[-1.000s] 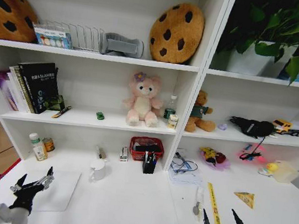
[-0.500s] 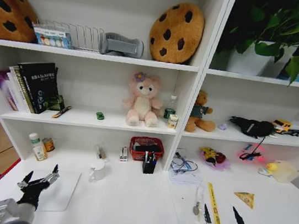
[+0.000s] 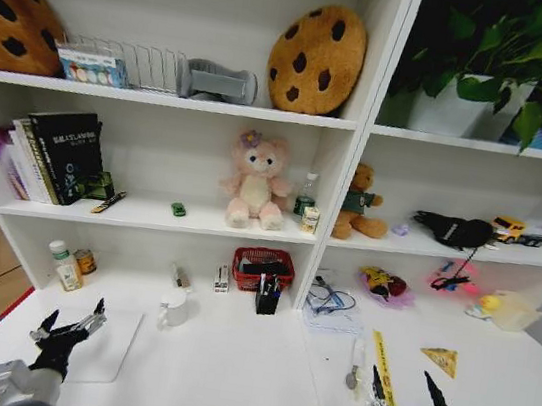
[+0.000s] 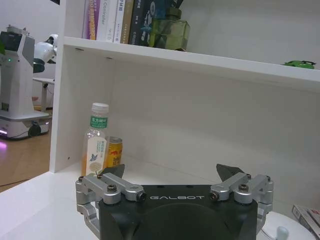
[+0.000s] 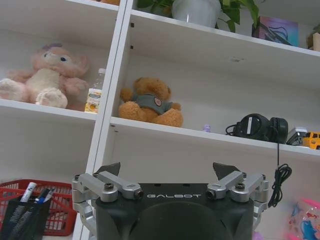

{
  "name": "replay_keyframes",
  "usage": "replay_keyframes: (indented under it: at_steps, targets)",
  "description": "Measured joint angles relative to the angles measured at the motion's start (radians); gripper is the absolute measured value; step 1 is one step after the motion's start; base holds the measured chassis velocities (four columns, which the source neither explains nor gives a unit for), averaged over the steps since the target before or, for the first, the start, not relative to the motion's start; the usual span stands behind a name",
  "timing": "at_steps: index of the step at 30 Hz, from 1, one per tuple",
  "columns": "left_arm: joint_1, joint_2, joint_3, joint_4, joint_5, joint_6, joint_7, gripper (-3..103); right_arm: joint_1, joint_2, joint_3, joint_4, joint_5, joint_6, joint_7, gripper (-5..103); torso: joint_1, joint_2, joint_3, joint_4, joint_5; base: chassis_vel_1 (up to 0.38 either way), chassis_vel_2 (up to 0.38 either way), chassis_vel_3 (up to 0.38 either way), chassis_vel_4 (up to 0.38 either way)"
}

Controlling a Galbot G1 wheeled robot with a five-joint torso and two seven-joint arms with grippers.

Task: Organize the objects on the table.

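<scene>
The white table [image 3: 237, 370] runs below the shelving. A flat silver laptop [image 3: 101, 346] lies at its left, and my left gripper [image 3: 68, 324] hovers open over the laptop's near corner. A green-labelled jar [image 3: 62, 265] stands behind it and appears in the left wrist view [image 4: 97, 145] past the open left gripper [image 4: 172, 171]. A yellow ruler [image 3: 381, 365] and a yellow triangle [image 3: 444, 361] lie at the right. My right gripper [image 3: 409, 404] is open at the front edge near the ruler's end, also in its wrist view [image 5: 167, 168]. Pens [image 3: 267, 296] fill a black holder. A tiny green toy car [image 3: 179, 209] sits on the shelf.
A red basket [image 3: 264, 268] stands behind the pen holder, and a white cup [image 3: 173, 308] is left of it. Plush toys [image 3: 252, 182] and books [image 3: 56, 155] occupy the middle shelf. A silver utensil [image 3: 354, 366] lies beside the ruler. An orange can [image 4: 115, 151] is next to the jar.
The whole head view has shifted slightly, so the camera moved. My right gripper has shifted a little at the front edge. My left gripper edged forward over the laptop corner.
</scene>
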Motion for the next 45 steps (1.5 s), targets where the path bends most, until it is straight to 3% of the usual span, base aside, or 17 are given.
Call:
replay_keyframes:
  at_steps: [21,31,36,38,40,43,45]
  targets:
    - [0.012,-0.009,0.008,-0.017,0.019,0.001,0.002,100,0.011,0.006,0.002,-0.012,0.004,0.004,0.003,100,0.0,0.0,0.0,-0.0001,0.0003,-0.135,-0.135,0.126,0.134]
    - [0.02,-0.03,0.051,-0.052,0.114,-0.006,0.005,100,0.031,0.013,0.01,-0.019,-0.006,-0.009,0.07,100,0.0,0.0,0.0,0.0,0.0012,-0.178,-0.175,0.172,0.18]
    - [0.023,-0.04,0.087,-0.058,0.151,-0.01,0.005,100,0.055,0.001,0.027,0.008,0.045,-0.108,0.129,100,0.0,0.0,0.0,-0.0002,0.0003,-0.014,-0.017,0.031,0.029]
    - [0.025,-0.042,0.1,-0.059,0.163,-0.011,0.005,100,0.082,-0.022,0.043,0.031,0.114,-0.22,0.167,100,0.0,0.0,0.0,-0.0001,-0.0004,0.044,0.064,-0.059,-0.043]
    - [0.026,-0.042,0.103,-0.059,0.166,-0.011,0.005,100,0.09,-0.03,0.048,0.035,0.13,-0.248,0.173,100,0.0,0.0,0.0,0.0002,-0.0005,0.049,0.076,-0.042,-0.036]
    - [0.027,-0.043,0.111,-0.062,0.17,-0.011,0.004,100,0.162,-0.105,0.08,0.027,0.217,-0.425,0.204,100,0.0,0.0,0.0,0.0,-0.0003,0.0,0.0,0.0,0.0]
    - [0.028,-0.043,0.111,-0.063,0.17,-0.011,0.004,100,0.185,-0.129,0.084,0.017,0.236,-0.465,0.215,100,0.0,0.0,0.0,0.0001,0.0001,0.0,0.0,0.0,0.0]
